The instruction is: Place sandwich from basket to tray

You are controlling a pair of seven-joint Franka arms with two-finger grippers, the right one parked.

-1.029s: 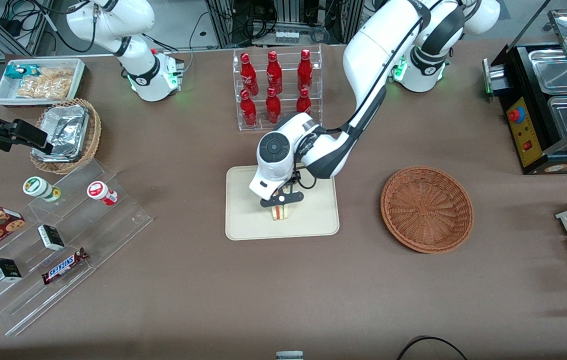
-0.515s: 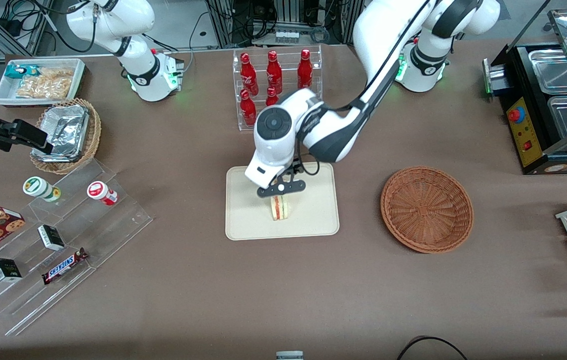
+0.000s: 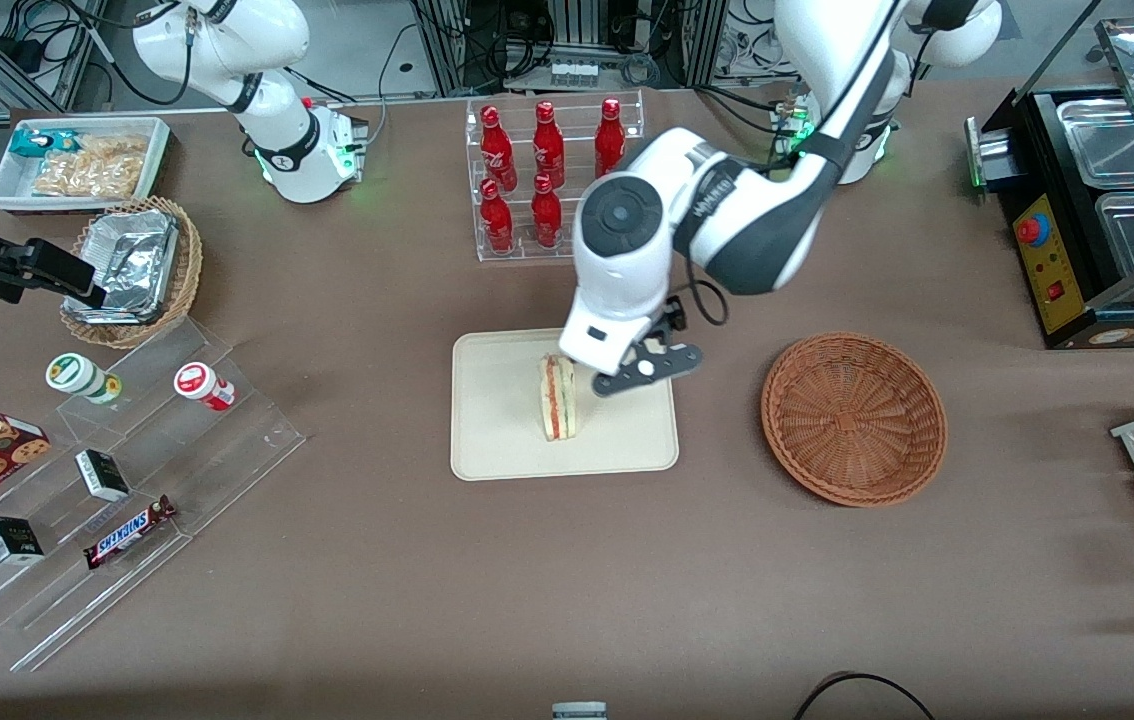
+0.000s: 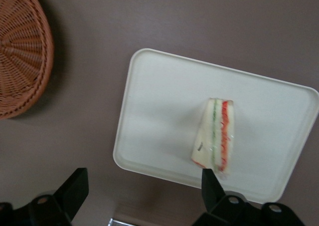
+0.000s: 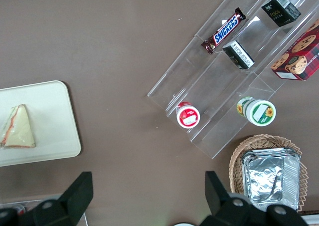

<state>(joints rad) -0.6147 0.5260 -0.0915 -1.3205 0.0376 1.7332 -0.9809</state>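
Round reddish-brown woven wicker basket [image 3: 854, 417]: rough, matt. Flat cream-beige plastic-looking tray [image 3: 497, 440]: smooth, low sheen. Brown table cover [image 3: 567, 590]: matt, cloth-like. Black gripper [image 3: 649, 362] above tray: matt.

"SNICKERS" readable on candy bar [image 3: 130, 531] [image 5: 224, 30] on clear stepped shelf [image 3: 117, 480], at 8 o'clock from tray [image 3: 497, 455]. Small print on arm link [image 3: 702, 195] unreadable. Tool [image 3: 649, 362] unmarked.

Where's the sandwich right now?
The sandwich stands on the tray, near its middle. The open gripper hangs beside it, toward the basket.
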